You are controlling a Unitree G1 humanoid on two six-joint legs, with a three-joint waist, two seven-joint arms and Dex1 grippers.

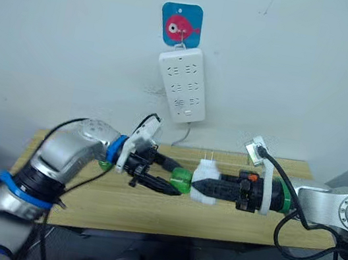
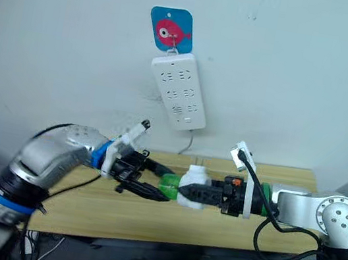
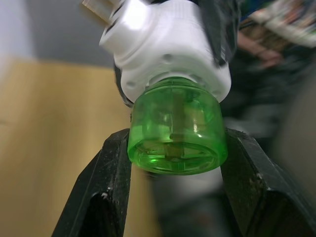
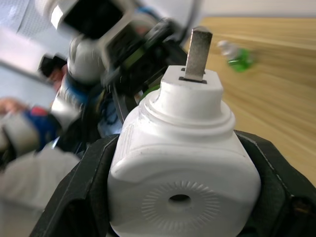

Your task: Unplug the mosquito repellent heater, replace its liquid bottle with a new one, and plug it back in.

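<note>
Clamped in my left end effector (image 3: 173,197), the translucent green plastic bottle (image 3: 175,131) sits seated in the white rounded plug-in heater (image 4: 180,163). My right end effector (image 1: 201,186) grips that heater, prongs upward; their shared axis runs horizontally between both arms above the wooden table (image 1: 147,209).

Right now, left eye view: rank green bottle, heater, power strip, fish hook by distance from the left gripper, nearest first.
1. green bottle: between the fingers of the left gripper.
2. heater: just beyond the bottle, held in the right gripper.
3. power strip: up on the wall, above both grippers.
4. fish hook: on the wall, directly above the strip.
</note>
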